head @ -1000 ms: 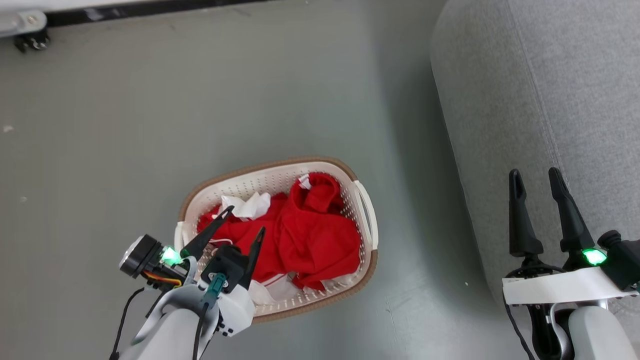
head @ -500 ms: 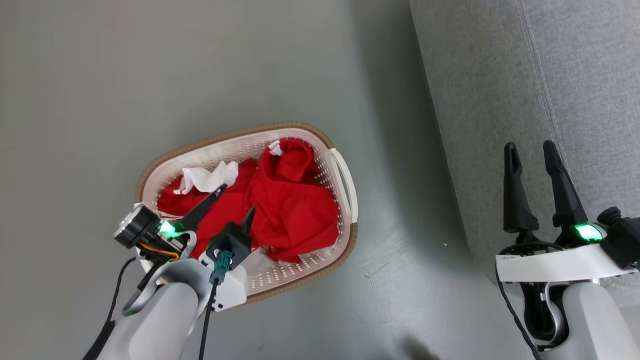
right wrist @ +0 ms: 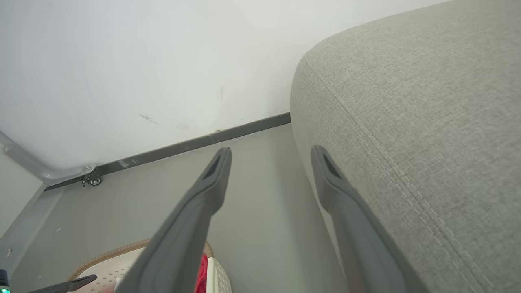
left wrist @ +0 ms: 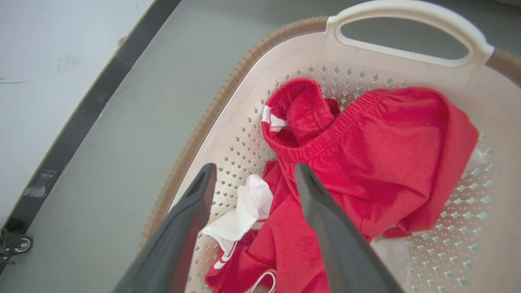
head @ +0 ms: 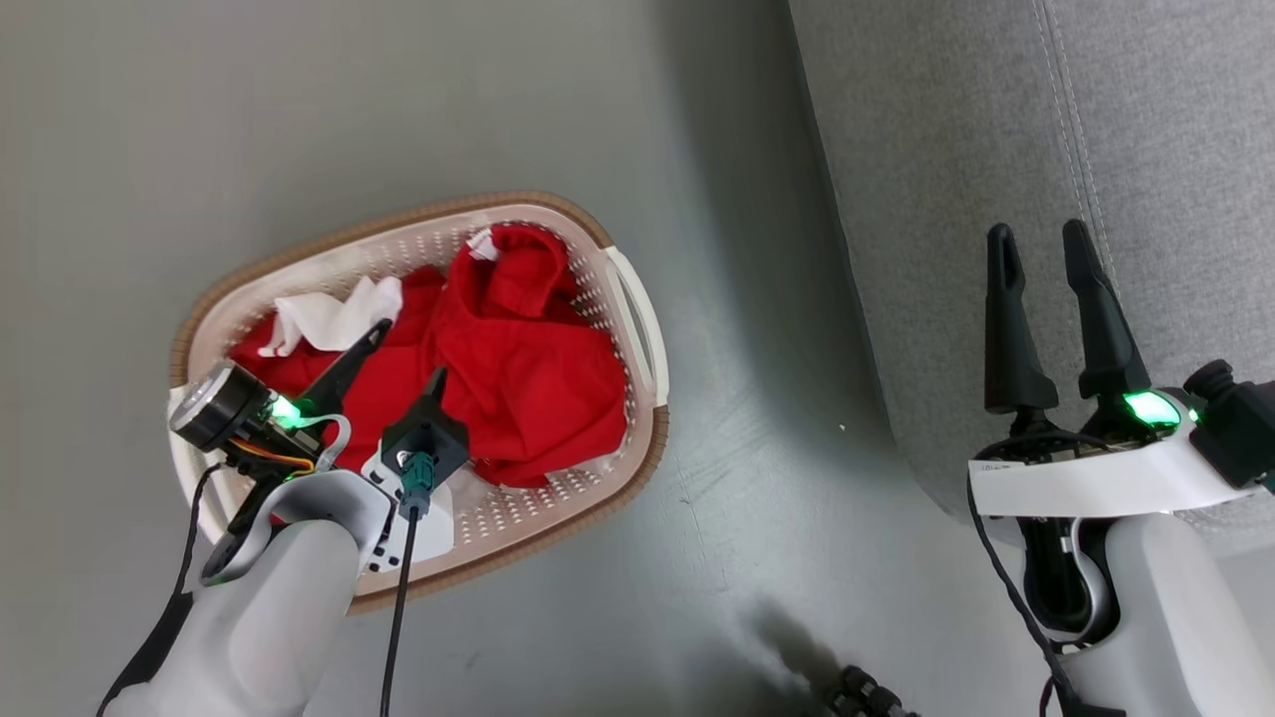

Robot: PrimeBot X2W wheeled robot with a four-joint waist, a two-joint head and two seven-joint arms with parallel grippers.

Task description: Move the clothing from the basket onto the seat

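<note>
The clothing (head: 518,368) is a crumpled red heap with a white cuff (head: 334,317), lying in the cream, brown-rimmed basket (head: 418,214) on the floor. My left gripper (head: 410,349) hangs open just above the heap, holding nothing. In the left wrist view its fingers (left wrist: 255,167) straddle the white cuff (left wrist: 244,211) and the edge of the red clothing (left wrist: 386,154) inside the basket (left wrist: 228,93). Over the front edge of the grey seat (head: 996,119), my right gripper (head: 1037,231) stands open and empty. The right wrist view has the right gripper (right wrist: 272,150) beside the seat (right wrist: 407,101).
Grey floor lies between basket and seat. A white wall with a dark baseboard (right wrist: 244,128) runs beyond, and a small caster wheel (right wrist: 94,180) stands at its foot. The basket's white side handle (left wrist: 407,30) faces the seat. Something dark (head: 867,692) pokes in at the bottom edge.
The head camera has moved, so basket and seat now lie further left and higher in its picture. My left gripper has come further in over the clothing. Both grippers stay open.
</note>
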